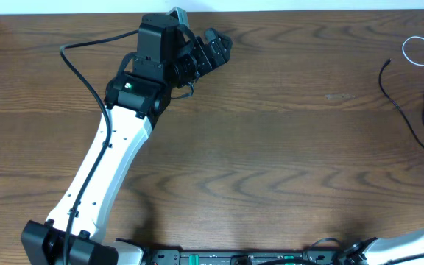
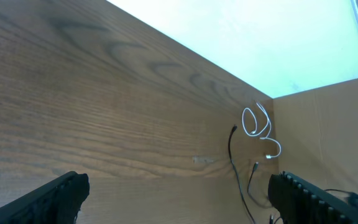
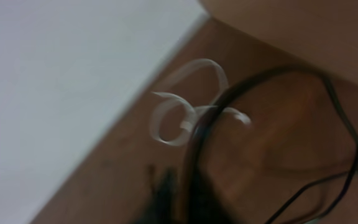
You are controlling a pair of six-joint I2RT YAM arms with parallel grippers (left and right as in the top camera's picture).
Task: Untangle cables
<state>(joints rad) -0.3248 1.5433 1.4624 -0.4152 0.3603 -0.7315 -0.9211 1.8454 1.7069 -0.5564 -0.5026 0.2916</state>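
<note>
Black cable (image 3: pixel 194 149) looms closest, a blurred loop right against the right wrist lens, crossing in front of the white cable (image 3: pixel 157 123) and its coil. From above, both lie at the far right edge of the table (image 1: pixel 271 147): white is coiled near the back corner, black trails forward just beside it. Touching or not, can't tell.

Right gripper: blur hides the jaws, which are barely open and opening, so I can't tell whether they hold the black cable. Left gripper (image 1: pixel 213 50) hangs well apart from both, spread wide, empty.

Reads as late-stage separating. The next move calls for letting black go without dragging the coil.
</note>
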